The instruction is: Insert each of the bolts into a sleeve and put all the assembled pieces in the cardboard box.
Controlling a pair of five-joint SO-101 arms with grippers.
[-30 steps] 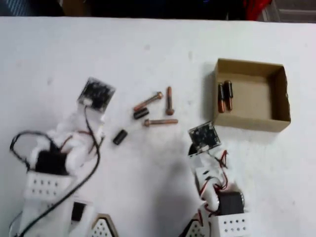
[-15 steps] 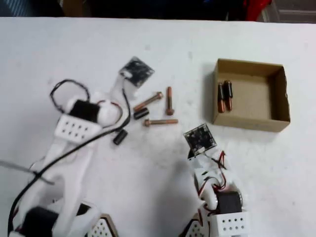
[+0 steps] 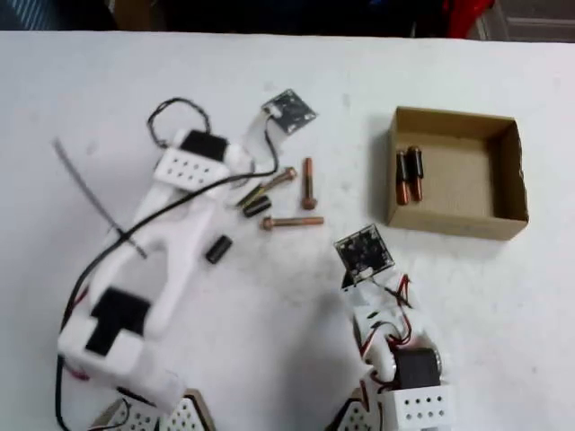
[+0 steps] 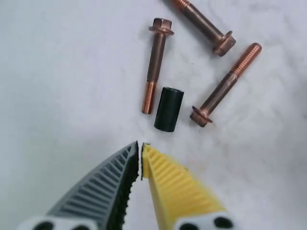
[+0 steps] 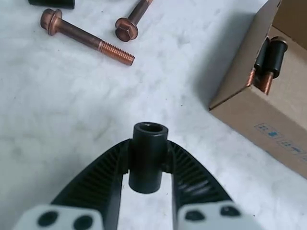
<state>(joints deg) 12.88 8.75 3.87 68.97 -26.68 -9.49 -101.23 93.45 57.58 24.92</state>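
Three copper bolts lie mid-table: one (image 3: pixel 307 182), another (image 3: pixel 292 221) and a third (image 3: pixel 275 182) partly under my left arm. A black sleeve (image 3: pixel 257 206) rests among them, and a second sleeve (image 3: pixel 218 249) lies apart nearer the front. My left gripper (image 4: pixel 140 146) is shut and empty, its tips just short of the sleeve (image 4: pixel 169 109) between two bolts (image 4: pixel 156 64) (image 4: pixel 225 86). My right gripper (image 5: pixel 148 143) is shut on an upright black sleeve (image 5: pixel 149 155), in front of the cardboard box (image 3: pixel 458 220). Two assembled pieces (image 3: pixel 409 175) lie inside the box.
The left arm (image 3: pixel 171 233) stretches diagonally across the left half of the table, with its cable looping above it. The right arm (image 3: pixel 386 332) stands near the front edge. The box's open corner (image 5: pixel 240 91) is close to the held sleeve.
My left arm has swung from the table's left side to the right and out toward the bolts. The right arm shifted only slightly with its sleeve.
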